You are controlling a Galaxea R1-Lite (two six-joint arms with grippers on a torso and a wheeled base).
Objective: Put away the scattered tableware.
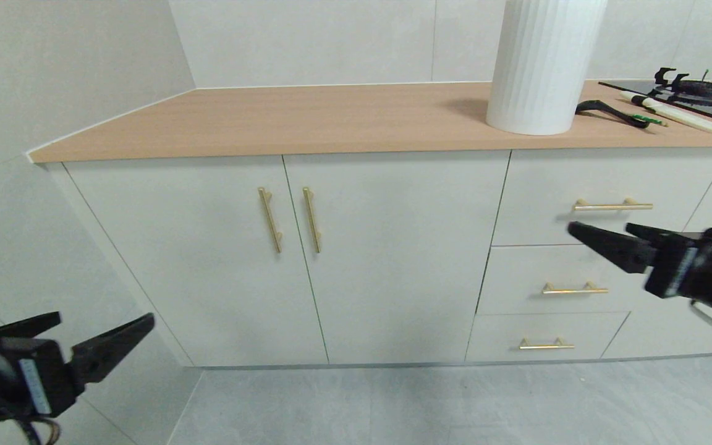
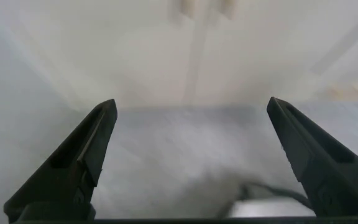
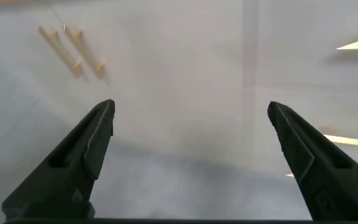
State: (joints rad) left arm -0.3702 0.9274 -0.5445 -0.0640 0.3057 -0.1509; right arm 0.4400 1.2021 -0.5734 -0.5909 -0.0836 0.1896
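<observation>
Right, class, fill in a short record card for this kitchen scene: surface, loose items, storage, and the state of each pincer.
surface: wooden counter, with a ribbed white container standing upright on it
loose items: black utensil and white utensil, lying on the counter between container and hob
storage: two cupboard doors and three drawers, all shut
left pincer: open, empty, low, left of the doors
right pincer: open, empty, in front of the drawers
</observation>
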